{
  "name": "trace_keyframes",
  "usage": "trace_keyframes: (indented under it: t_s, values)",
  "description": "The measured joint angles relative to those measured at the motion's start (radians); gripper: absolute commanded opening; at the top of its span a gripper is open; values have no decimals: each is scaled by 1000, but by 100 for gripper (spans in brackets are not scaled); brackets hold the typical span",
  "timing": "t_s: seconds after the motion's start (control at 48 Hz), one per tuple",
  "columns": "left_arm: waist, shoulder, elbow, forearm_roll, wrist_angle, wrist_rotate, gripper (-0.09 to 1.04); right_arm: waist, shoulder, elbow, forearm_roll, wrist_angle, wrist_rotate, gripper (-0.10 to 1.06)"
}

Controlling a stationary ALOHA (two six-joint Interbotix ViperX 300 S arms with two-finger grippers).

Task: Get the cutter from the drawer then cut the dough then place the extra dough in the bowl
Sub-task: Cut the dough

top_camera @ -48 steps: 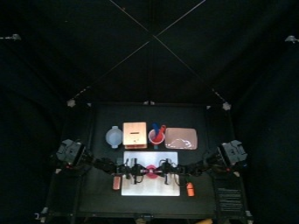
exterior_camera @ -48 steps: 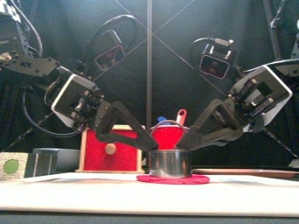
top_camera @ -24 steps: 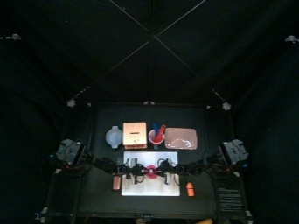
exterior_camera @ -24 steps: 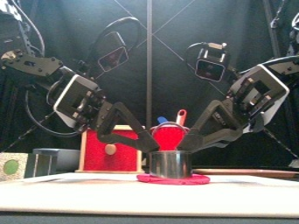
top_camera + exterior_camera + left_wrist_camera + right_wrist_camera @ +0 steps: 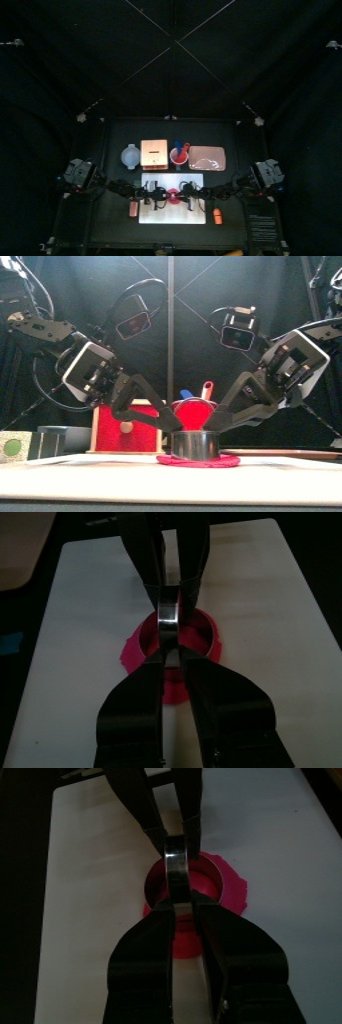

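While the round metal cutter [image 5: 195, 443] stands upright on the disc of red dough [image 5: 198, 461], near the middle of the white cutting board [image 5: 174, 214], both arms lean in over it from opposite sides. From where I stand, the left gripper [image 5: 167, 653] has its jaws nearly together, pinched on the cutter's bright metal. The right gripper [image 5: 177, 904] grips the same way from the other side. I take it the two-sided hold is meant to keep the ring level and share the push, so it bites evenly. Dough shows as a narrow fringe round the cutter's foot, so the cut looks underway rather than finished. The blue-grey bowl [image 5: 130, 156] sits at the back left of the bench beside the wooden box [image 5: 155, 152], just off the board's back left corner, so the scraps won't have far to travel.
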Motion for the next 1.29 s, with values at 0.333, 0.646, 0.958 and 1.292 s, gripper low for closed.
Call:
trace_keyframes:
  t_s: [0.333,0.646,0.958,1.292]
  values:
    - [0,0,-3,-18,18,0,52,-5,-2,-3,0,12,0,44]
    - [0,6,-6,-21,26,0,52,-3,-2,-5,0,21,0,44]
    - [0,8,-6,-23,29,0,52,-8,-2,-9,-2,35,0,44]
    - [0,6,-9,-23,54,0,52,-11,0,-17,-5,58,0,44]
